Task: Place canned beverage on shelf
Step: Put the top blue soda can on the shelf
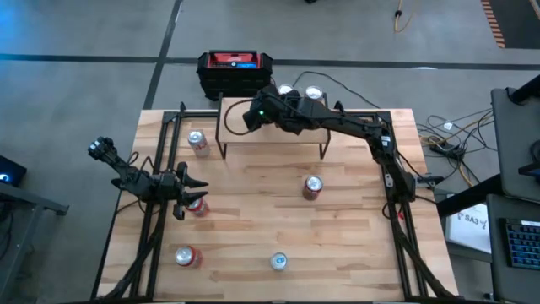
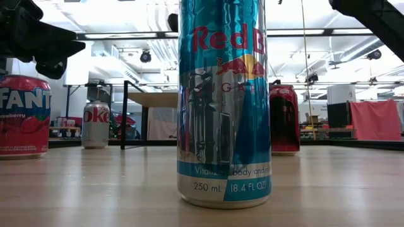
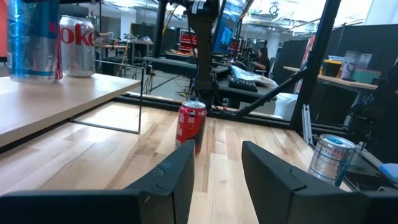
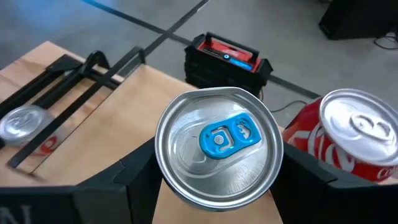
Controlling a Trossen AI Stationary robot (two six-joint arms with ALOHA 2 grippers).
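Note:
The shelf (image 1: 270,135) is a light wooden board on thin black legs at the table's far middle. Two cans stand at its far edge: a silver Coke can and a red cola can (image 4: 351,140). My right gripper (image 1: 283,95) reaches over the shelf and is shut on the blue-tab can, which also shows in the left wrist view (image 3: 34,37). My left gripper (image 1: 181,192) is open and empty high over the table's left, next to a red can (image 1: 199,206). My right gripper holds the blue-tab can by its upper wall just below the rim (image 4: 163,163), between its two fingers (image 4: 134,180). The fingers come in at a slant, more sideways than down. The can is held upright, its bottom just above the shelf board (image 3: 37,99).
Loose cans stand on the table: a cola can (image 1: 197,142) left of the shelf, a red can (image 1: 313,187) in the middle, a Fanta can (image 1: 187,256) and a blue energy-drink can (image 1: 278,262) near the front. A black-and-red box (image 1: 235,70) sits behind the table.

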